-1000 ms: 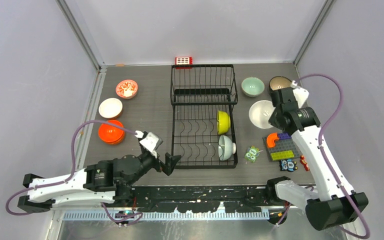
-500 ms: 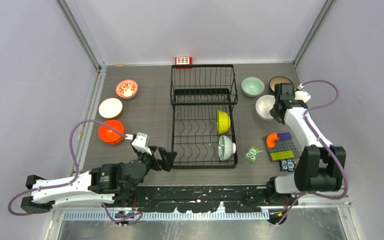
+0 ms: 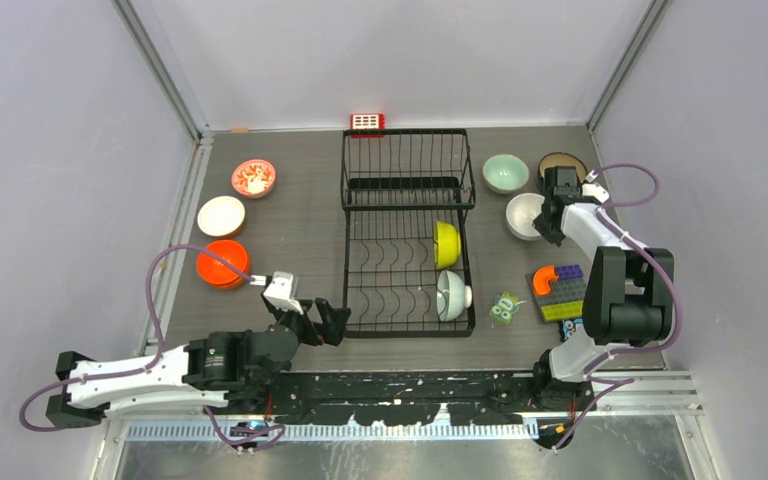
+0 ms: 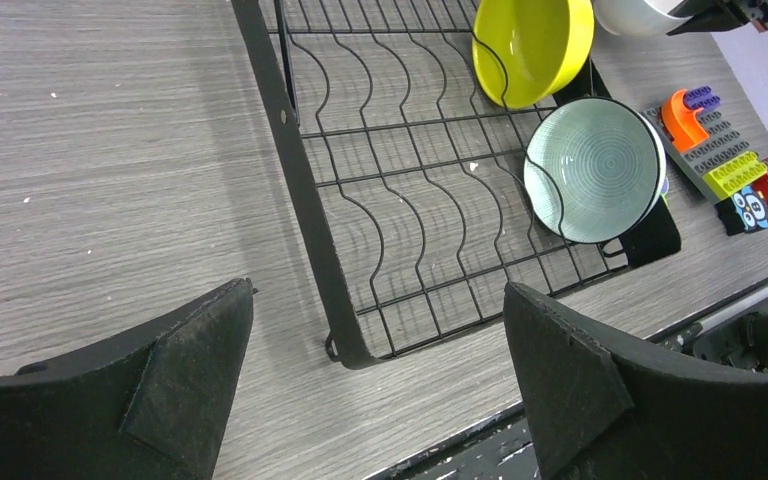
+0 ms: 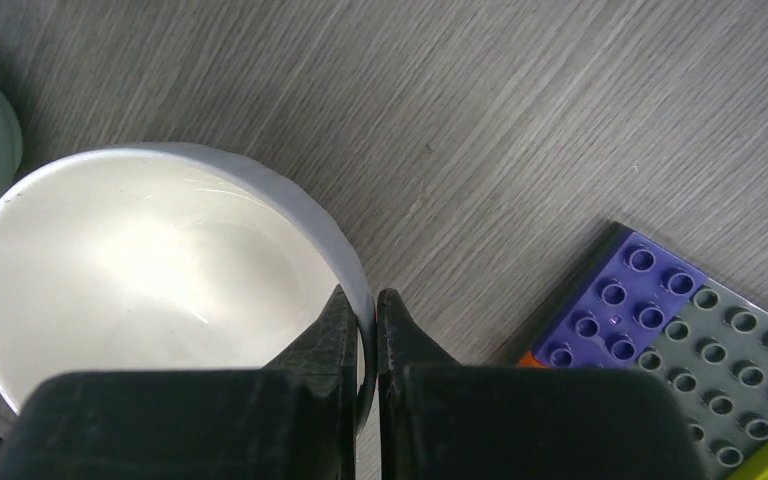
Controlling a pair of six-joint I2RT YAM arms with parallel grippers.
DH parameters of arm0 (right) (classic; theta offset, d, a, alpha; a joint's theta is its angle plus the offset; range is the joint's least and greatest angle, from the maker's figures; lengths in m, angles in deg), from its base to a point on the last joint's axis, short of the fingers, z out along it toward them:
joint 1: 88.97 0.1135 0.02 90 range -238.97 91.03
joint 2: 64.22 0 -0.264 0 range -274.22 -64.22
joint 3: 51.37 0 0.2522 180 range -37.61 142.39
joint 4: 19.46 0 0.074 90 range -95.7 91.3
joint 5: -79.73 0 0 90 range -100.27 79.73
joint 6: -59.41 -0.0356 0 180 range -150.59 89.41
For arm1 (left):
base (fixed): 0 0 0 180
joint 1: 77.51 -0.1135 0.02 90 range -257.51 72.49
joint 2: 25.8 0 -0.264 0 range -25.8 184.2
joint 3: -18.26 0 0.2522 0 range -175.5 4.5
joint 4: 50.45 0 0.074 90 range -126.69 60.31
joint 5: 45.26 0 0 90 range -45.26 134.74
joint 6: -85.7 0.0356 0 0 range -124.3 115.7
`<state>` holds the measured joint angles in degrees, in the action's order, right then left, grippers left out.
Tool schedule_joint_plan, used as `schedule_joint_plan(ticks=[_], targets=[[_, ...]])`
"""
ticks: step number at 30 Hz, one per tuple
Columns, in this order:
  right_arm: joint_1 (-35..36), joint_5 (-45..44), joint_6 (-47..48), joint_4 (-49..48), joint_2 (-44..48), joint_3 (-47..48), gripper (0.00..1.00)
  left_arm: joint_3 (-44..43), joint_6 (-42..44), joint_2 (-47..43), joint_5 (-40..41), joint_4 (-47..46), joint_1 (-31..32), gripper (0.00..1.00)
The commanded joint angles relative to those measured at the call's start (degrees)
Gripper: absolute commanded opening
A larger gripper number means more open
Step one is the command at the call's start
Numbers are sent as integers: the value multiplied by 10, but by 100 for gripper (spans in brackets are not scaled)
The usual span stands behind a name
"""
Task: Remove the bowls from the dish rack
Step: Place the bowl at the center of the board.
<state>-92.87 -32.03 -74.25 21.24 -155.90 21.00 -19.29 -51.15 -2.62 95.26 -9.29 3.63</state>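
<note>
Our right jaws clamp the white bowl; our left jaws gape wide beside the dish rack.

Table is looking like grey wood-grain laminate, matt, with fine streaks. Dish rack is showing thin black coated wire, smooth, with a faint sheen. Lime-yellow bowl is shining glossy, with a glazed look. Pale mint bowl is showing fine concentric ridges inside and a soft gloss. White bowl is gleaming, its smooth glaze catching light. Orange bowl is looking glossy. Toy blocks are looking like studded plastic, smooth, low sheen. Left gripper fingers are showing matt black, grainy rough faces. Right gripper fingers are looking matt black and smoother.
</note>
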Motion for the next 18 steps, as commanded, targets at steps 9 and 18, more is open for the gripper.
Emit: schedule_joint_plan(ticks=[9,18], targets=[[-13,5,-22,-42,-24,30,1,3,-24,41,13,-37,0,96],[-14,7,-22,-42,-33,17,1,1,-20,63,4,-59,0,96]])
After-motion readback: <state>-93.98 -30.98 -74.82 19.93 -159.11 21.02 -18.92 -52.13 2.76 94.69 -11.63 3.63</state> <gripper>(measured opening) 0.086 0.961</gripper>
